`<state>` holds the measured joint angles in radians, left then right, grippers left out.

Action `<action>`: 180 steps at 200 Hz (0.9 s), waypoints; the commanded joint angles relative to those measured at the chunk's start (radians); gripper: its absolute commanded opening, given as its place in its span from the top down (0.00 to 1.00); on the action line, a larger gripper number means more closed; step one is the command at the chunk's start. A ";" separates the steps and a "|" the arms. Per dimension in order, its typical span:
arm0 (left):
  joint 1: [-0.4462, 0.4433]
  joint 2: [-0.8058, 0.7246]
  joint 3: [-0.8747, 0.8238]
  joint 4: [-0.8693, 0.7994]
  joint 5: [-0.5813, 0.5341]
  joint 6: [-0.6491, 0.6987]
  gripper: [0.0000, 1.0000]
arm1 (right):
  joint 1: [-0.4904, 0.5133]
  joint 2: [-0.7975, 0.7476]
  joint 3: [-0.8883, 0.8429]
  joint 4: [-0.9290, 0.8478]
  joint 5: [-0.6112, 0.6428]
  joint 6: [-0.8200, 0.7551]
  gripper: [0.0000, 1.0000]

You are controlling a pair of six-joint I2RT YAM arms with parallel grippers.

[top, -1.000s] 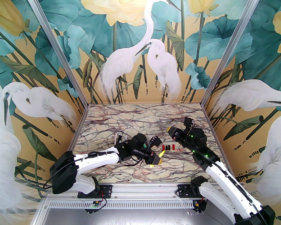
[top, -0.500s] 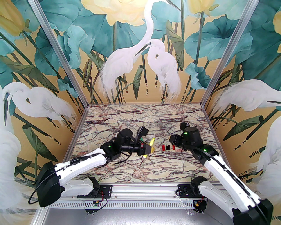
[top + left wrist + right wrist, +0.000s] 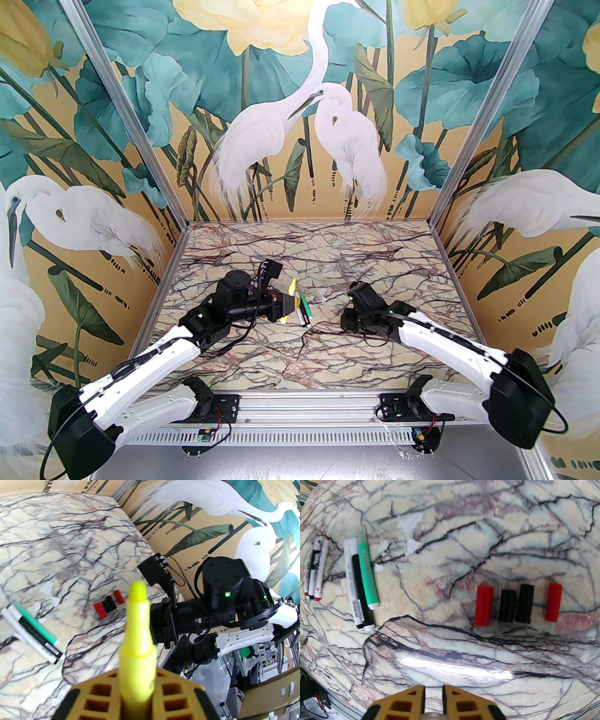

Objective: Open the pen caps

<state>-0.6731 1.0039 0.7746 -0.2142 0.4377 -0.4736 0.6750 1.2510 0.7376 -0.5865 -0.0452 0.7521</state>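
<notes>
On the left, the left arm [image 3: 154, 356] stretched over the marble-patterned worktop [image 3: 304, 361] toward its middle. The left end effector [image 3: 287, 307] was clamped on a yellow pen [image 3: 292, 286], which stuck out past the fingers at both ends in the top view. From the left wrist camera the same yellow pen [image 3: 138, 630] stood up between the orange latticed fingers [image 3: 98, 698], its rounded end pointing away from the lens. Just to the right of that end effector, three pens [image 3: 303, 313] lay side by side on the worktop. The right wrist camera showed them as a white pen [image 3: 352, 580], a black pen [image 3: 360, 590] and a green pen [image 3: 368, 573], roughly parallel. Three slimmer pens [image 3: 314, 569] with white barrels and red or black ends lay in a tight bunch at that view's far left edge. Further right, well apart from the pens, four caps lay on their sides in a row: a red cap [image 3: 484, 605], two black caps [image 3: 507, 605] just beside each other, and a second red cap [image 3: 553, 601] a little apart. The right end effector [image 3: 433, 693] hung over the worktop near this row, its orange fingers drawn together with a thin slit between them, gripping none of the caps. Behind it, the right arm [image 3: 445, 333] ran back to the near right corner.
</notes>
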 commanded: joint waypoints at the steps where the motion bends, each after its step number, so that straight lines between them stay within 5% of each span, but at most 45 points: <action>1: 0.007 -0.006 -0.014 -0.041 -0.028 0.023 0.95 | 0.006 0.036 -0.014 0.039 0.022 0.033 0.83; 180: 0.008 0.051 -0.020 -0.011 0.000 0.023 0.94 | -0.017 0.216 -0.002 0.004 0.075 0.030 0.81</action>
<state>-0.6731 1.0428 0.7654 -0.2295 0.4290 -0.4694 0.6655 1.4479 0.7025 -0.5720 0.0044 0.7994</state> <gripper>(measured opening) 0.191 0.192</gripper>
